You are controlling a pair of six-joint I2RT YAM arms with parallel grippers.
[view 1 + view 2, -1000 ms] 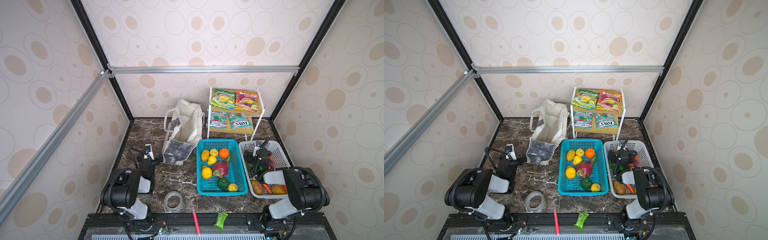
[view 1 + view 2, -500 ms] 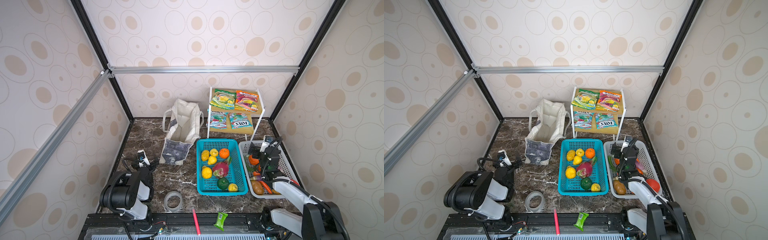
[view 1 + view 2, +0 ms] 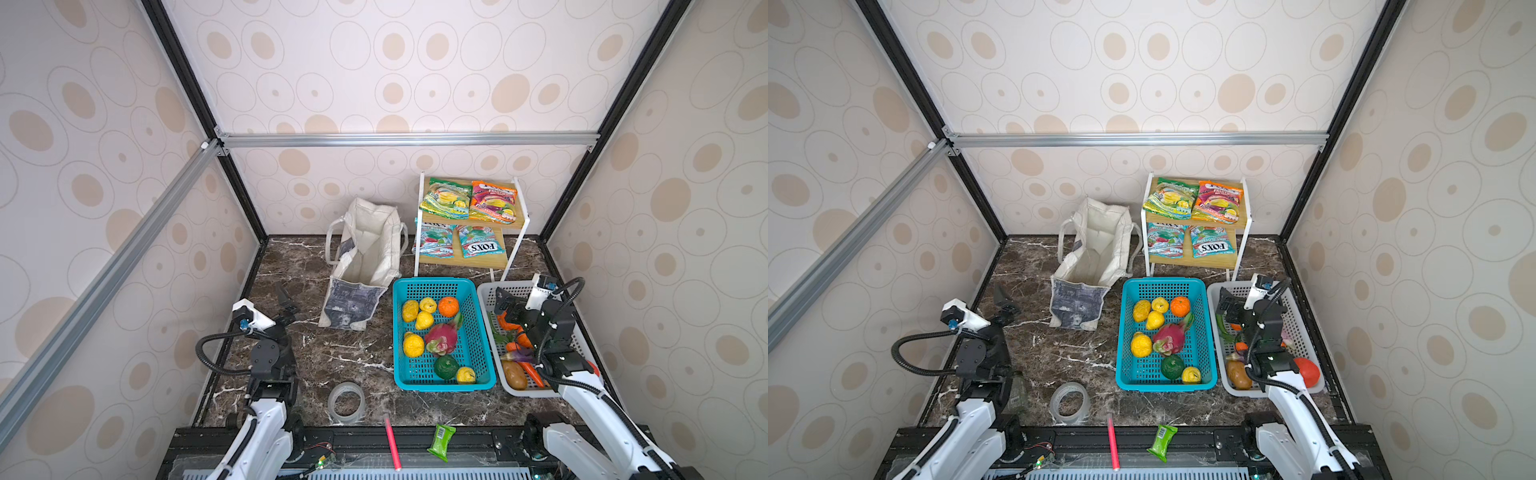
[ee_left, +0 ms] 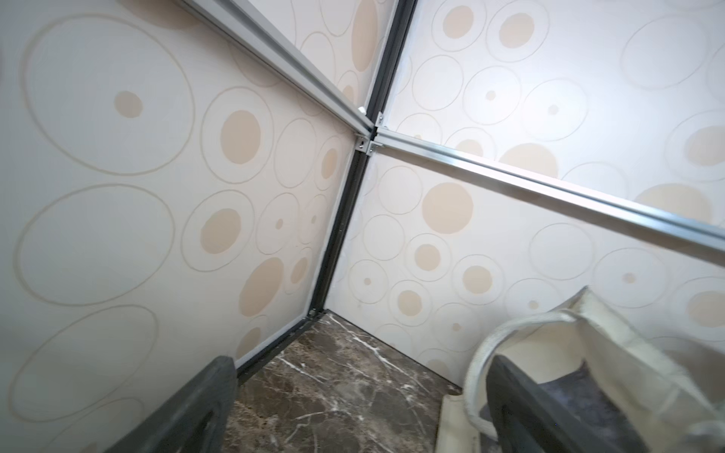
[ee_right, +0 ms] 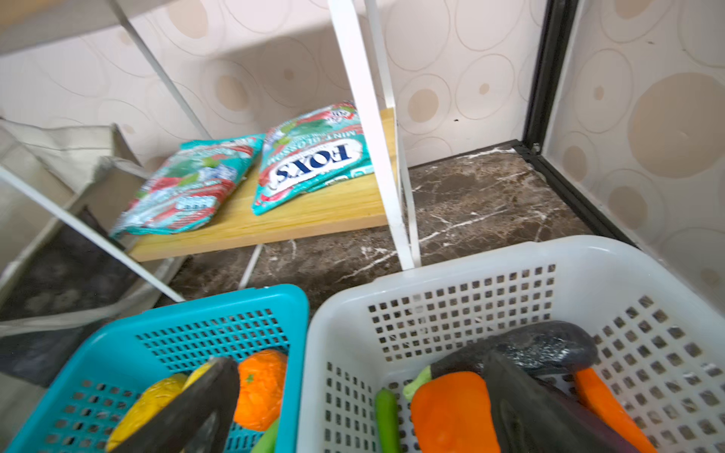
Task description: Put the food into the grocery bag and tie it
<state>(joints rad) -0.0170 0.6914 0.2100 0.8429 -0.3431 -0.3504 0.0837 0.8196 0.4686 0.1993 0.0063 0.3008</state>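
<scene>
Left end effector [image 4: 359, 368] and right end effector [image 5: 359, 361] gape empty; the off-white grocery bag [image 3: 365, 249] stands open, grey-blue panel showing.

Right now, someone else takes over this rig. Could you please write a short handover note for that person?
Left claw: open, empty, above the table near the grocery bag.
Right claw: open, empty, above the white basket.
Bag stands open, untied, nothing seen inside.
Produce lies in the teal basket and the white basket; green packet and orange packet on the top shelf.
Done: nothing packed. Left: pack all food, tie the bag.
</scene>
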